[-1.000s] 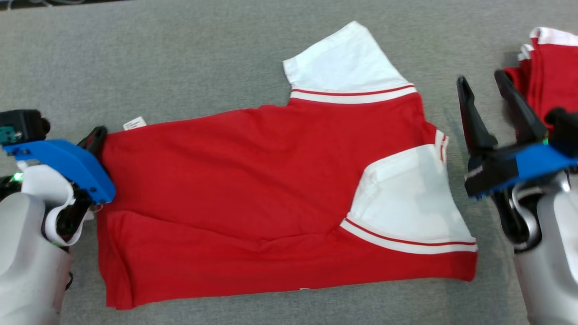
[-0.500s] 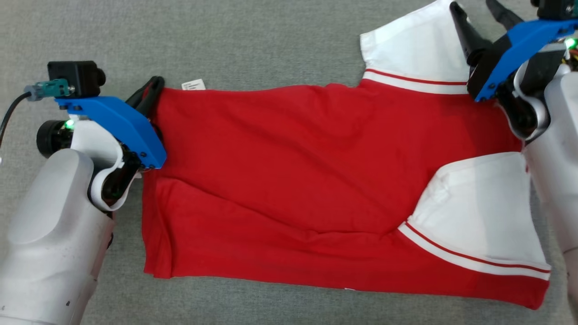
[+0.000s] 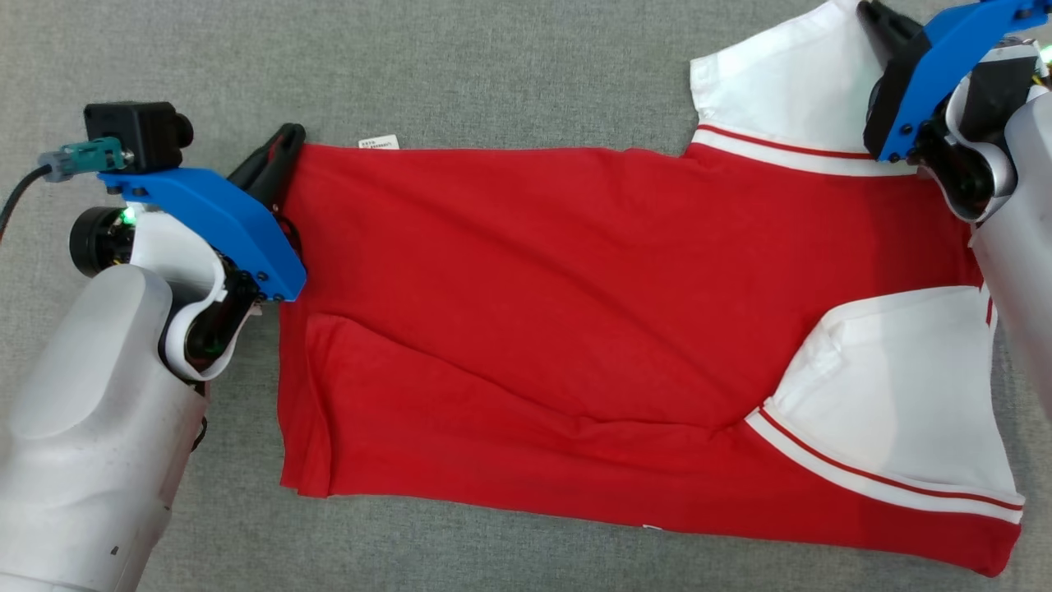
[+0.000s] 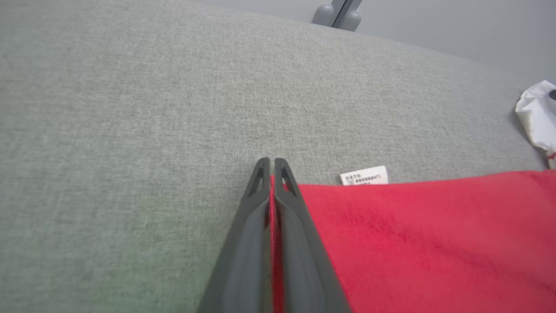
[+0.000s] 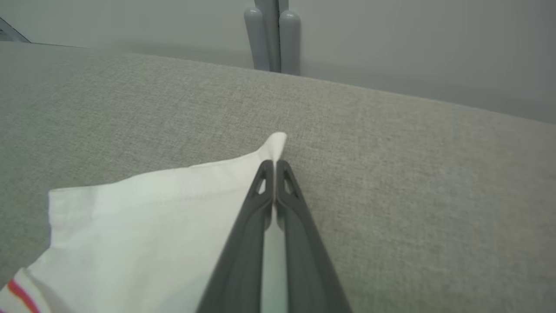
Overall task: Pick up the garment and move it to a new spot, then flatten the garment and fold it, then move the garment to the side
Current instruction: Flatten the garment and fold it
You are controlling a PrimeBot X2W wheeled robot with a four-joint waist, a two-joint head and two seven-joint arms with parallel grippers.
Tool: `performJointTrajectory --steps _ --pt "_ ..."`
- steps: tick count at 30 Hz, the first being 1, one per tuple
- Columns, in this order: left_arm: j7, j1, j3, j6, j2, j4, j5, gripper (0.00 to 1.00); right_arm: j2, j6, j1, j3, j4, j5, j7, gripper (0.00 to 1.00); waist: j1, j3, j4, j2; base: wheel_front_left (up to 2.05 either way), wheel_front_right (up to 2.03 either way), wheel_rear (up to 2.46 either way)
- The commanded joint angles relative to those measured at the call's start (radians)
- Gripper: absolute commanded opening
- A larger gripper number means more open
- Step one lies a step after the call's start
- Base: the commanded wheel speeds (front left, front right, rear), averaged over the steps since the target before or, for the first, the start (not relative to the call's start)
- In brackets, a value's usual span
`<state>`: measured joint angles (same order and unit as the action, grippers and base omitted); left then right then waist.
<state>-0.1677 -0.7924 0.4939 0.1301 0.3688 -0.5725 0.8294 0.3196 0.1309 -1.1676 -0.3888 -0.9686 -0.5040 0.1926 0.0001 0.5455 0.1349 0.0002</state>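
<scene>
So the right tool [image 5: 275, 164] just snapped closed on the garment [image 3: 534, 288] by its white sleeve [image 5: 152, 208]; the left tool [image 4: 270, 161] stays pinched on the red hem [image 4: 286, 188]. Ready to stretch flat, I reckon.

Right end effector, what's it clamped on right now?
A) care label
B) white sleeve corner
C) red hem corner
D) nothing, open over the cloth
B: the right wrist view shows the right end effector closed on the tip corner of the white sleeve of the red shirt.
</scene>
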Motion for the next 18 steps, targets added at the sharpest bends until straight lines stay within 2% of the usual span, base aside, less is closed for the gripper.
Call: performJointTrajectory --steps 1,4,11,18 --pt "0.022 -0.004 -0.008 0.001 0.010 0.012 0.006 0.00 0.023 0.000 -0.005 -0.017 0.019 -0.012 -0.047 0.00 -0.0001 -0.013 -0.007 -0.0002 0.00 0.00 0.00" --pt "0.041 0.018 -0.024 -0.001 0.012 0.020 0.022 0.00 0.034 0.000 0.038 -0.052 0.043 -0.025 -0.124 0.00 -0.0001 -0.043 -0.017 -0.0002 0.00 0.00 0.00" --pt "0.061 0.077 -0.051 -0.031 0.060 0.094 0.029 0.00 0.071 0.000 0.118 -0.105 0.135 -0.093 -0.249 0.00 -0.0001 -0.103 -0.060 -0.0002 0.00 0.00 0.00" --pt "0.068 0.173 -0.064 -0.076 0.105 0.206 0.029 0.00 0.115 0.000 0.233 -0.130 0.246 -0.149 -0.317 0.00 -0.0001 -0.146 -0.085 -0.0002 0.00 0.00 0.00"
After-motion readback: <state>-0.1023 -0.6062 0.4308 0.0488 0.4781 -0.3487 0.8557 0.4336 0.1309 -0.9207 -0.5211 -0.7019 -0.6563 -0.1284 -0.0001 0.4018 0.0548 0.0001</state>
